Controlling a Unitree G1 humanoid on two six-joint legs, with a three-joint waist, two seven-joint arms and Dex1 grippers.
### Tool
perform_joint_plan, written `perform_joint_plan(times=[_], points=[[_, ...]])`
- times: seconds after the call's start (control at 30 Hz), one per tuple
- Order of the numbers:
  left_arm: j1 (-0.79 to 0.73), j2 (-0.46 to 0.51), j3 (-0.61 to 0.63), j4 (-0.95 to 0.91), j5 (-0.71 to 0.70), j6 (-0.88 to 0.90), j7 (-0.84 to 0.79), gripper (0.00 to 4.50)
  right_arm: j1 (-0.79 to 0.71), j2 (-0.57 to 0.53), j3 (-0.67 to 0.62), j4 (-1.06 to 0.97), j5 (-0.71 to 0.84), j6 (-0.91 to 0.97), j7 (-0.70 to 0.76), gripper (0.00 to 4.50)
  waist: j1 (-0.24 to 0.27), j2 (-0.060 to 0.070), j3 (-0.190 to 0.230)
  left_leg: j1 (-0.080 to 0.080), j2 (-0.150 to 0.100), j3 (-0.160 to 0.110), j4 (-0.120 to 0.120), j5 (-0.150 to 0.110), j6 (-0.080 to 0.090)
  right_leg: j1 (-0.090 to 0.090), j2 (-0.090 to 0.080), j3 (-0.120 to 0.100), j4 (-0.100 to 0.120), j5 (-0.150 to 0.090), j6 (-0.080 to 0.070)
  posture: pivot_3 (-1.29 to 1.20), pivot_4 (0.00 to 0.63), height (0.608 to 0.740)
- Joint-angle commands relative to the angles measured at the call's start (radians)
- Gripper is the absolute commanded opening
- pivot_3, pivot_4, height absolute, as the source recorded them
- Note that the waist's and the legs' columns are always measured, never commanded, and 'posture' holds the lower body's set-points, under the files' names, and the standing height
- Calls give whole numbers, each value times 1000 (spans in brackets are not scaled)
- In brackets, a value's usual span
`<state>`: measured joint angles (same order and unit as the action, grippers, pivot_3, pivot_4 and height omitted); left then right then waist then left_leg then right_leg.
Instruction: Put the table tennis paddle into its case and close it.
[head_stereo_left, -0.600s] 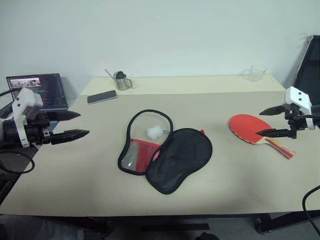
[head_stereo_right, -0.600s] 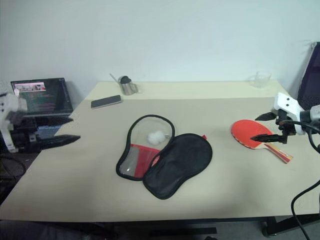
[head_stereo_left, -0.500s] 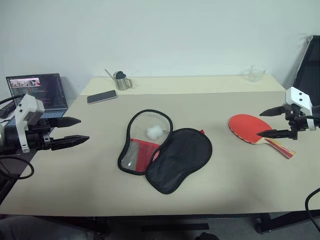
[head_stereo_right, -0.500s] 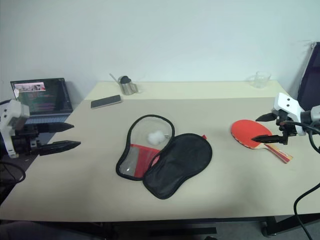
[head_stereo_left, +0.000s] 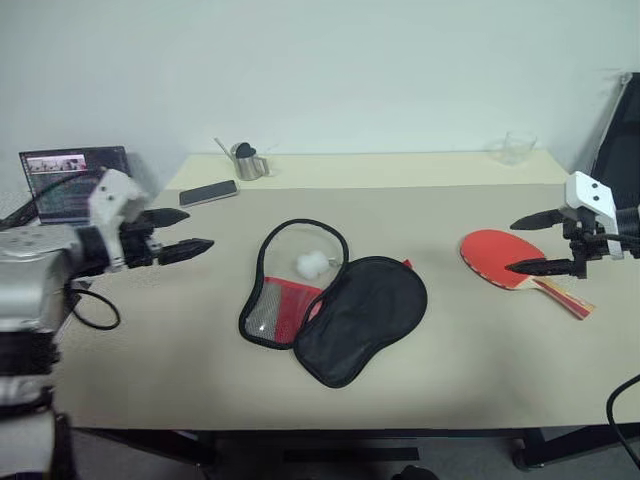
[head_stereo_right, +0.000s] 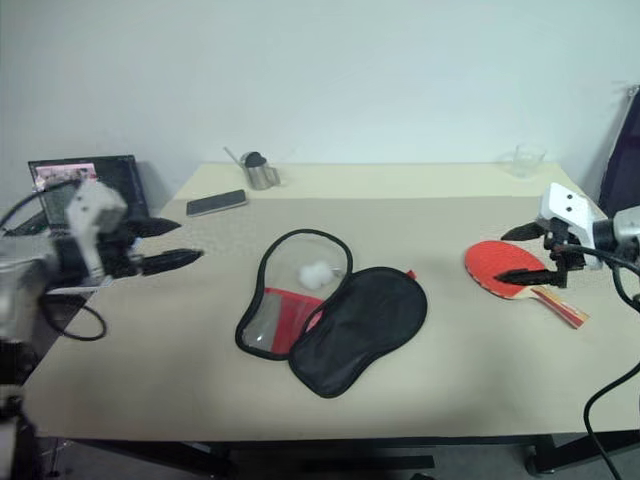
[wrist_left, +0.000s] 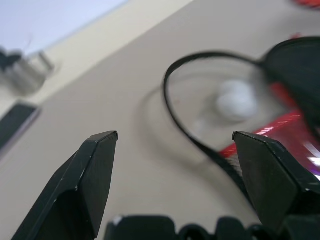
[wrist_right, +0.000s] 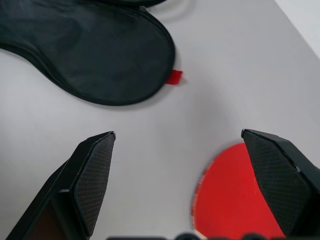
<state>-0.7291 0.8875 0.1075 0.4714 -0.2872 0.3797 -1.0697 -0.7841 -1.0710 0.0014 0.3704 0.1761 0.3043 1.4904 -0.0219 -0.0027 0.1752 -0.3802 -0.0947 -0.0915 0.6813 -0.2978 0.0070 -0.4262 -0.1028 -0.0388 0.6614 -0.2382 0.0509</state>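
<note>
The table tennis paddle (head_stereo_left: 500, 256) lies flat at the right of the table, red face up, its wooden handle (head_stereo_left: 565, 297) pointing toward the right front edge. The case (head_stereo_left: 335, 300) lies unzipped in the middle: a black half (head_stereo_left: 362, 318) folded toward me, and a black-rimmed half with a red lining (head_stereo_left: 283, 300) and a white ball (head_stereo_left: 311, 262) inside. My right gripper (head_stereo_left: 526, 243) hovers open just above the paddle. My left gripper (head_stereo_left: 190, 230) hangs open over the table's left side, pointing at the case, apart from it.
A phone (head_stereo_left: 208, 192) and a small metal cup (head_stereo_left: 245, 161) sit at the back left. A clear glass (head_stereo_left: 511, 147) stands at the back right. A laptop (head_stereo_left: 70, 180) is beyond the left edge. A dark chair (head_stereo_left: 622, 130) is at the far right.
My left gripper has swung further in over the table, toward the case. The right gripper has stayed above the paddle.
</note>
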Motion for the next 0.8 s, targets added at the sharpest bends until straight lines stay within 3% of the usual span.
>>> perform_joint_plan(times=[0.03,0.17,0.37,0.8], points=[[-63,-68,-20,81,1,28,7,4053,58,-42,-78,-125,50,72,-33,4447,1,0,0,-1,0,0,0,0,0,-1,0,0,0,0,0,0,150,740],[-127,-159,-65,173,4,113,-11,4053,122,-87,-116,-200,77,123,-40,4447,2,-1,0,-2,0,0,0,0,0,-1,0,0,0,0,0,0,150,740],[-182,-242,-85,329,64,151,89,4053,224,-151,-184,-251,97,158,-74,4447,-6,-2,0,0,1,2,0,0,0,-1,0,1,1,0,0,0,150,740],[-130,-372,-96,296,70,234,140,4053,295,-199,-231,-291,126,182,-119,4447,1,-3,1,0,0,2,2,0,0,0,-1,1,2,0,0,0,150,740]])
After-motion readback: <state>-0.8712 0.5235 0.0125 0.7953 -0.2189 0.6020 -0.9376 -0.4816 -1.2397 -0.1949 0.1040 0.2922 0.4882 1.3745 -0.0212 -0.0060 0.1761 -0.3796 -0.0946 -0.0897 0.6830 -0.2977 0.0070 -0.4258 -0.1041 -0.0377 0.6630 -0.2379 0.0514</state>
